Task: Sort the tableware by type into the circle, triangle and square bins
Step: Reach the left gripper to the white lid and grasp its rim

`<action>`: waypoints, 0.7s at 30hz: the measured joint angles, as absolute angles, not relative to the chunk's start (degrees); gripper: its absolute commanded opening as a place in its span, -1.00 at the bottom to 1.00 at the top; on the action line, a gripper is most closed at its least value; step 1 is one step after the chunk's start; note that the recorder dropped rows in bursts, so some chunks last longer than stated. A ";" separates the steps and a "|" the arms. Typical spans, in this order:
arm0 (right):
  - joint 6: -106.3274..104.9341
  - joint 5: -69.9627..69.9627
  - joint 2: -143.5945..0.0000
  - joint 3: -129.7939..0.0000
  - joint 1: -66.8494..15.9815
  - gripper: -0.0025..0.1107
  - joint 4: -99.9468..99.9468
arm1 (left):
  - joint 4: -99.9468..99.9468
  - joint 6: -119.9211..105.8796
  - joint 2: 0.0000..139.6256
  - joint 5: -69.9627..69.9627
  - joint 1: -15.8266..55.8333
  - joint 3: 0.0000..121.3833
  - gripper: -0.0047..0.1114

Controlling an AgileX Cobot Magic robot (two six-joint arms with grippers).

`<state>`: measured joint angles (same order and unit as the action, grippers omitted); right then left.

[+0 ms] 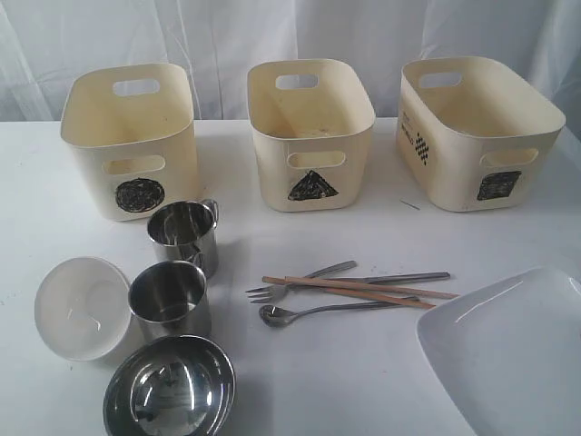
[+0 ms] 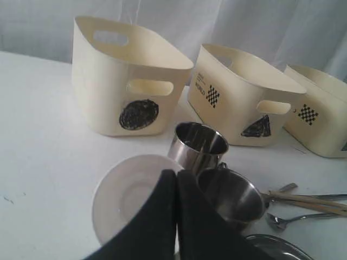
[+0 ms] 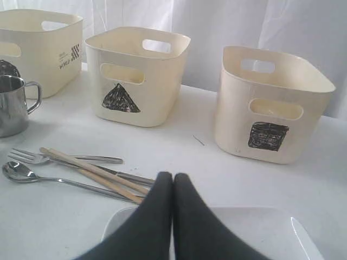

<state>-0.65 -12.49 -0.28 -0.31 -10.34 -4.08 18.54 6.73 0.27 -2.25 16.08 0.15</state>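
Evidently nothing is sorted yet: the circle bin (image 1: pixel 95 177), the triangle bin (image 1: pixel 272 173) and the square bin (image 1: pixel 449 163) stand in a row at the back of the bench (image 1: pixel 345 363), each showing a bare interior. The left pincer (image 2: pixel 176 176), jaws pressed shut and holding nothing, hangs above the rim of the small round white dish (image 2: pixel 122 197). The two steel mugs (image 2: pixel 198 143) sit just beyond it toward the circle bin, and the steel bowl (image 1: pixel 169 391) sits at the near edge. The right pincer (image 3: pixel 173 177), likewise shut and empty, hangs over the large white plate (image 3: pixel 260 227). The fork (image 3: pixel 32 157), spoon (image 3: pixel 16 172), knife (image 3: pixel 133 177) and wooden chopsticks (image 3: pixel 89 170) lie ahead of it toward the left arm's side, their long axes roughly parallel to the bin row. By position, the left arm looks nearer the mugs, the right nearer the plate and cutlery.
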 measured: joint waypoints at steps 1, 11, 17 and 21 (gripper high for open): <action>-0.65 -12.49 -0.28 -0.31 -10.34 -0.96 -4.08 | 18.54 8.84 0.27 -1.75 16.08 0.15 -0.92; -0.65 -12.49 -0.28 -0.31 -10.34 -0.96 -4.08 | 18.54 19.25 0.27 0.00 16.08 0.73 -0.92; -0.65 -12.49 -0.28 -0.31 -10.34 -0.96 -4.08 | 18.54 19.39 0.27 0.48 16.08 4.16 -0.92; -0.65 -12.49 -0.28 -0.31 -10.34 -0.96 -4.08 | 18.54 16.65 0.15 3.98 16.08 8.50 -0.92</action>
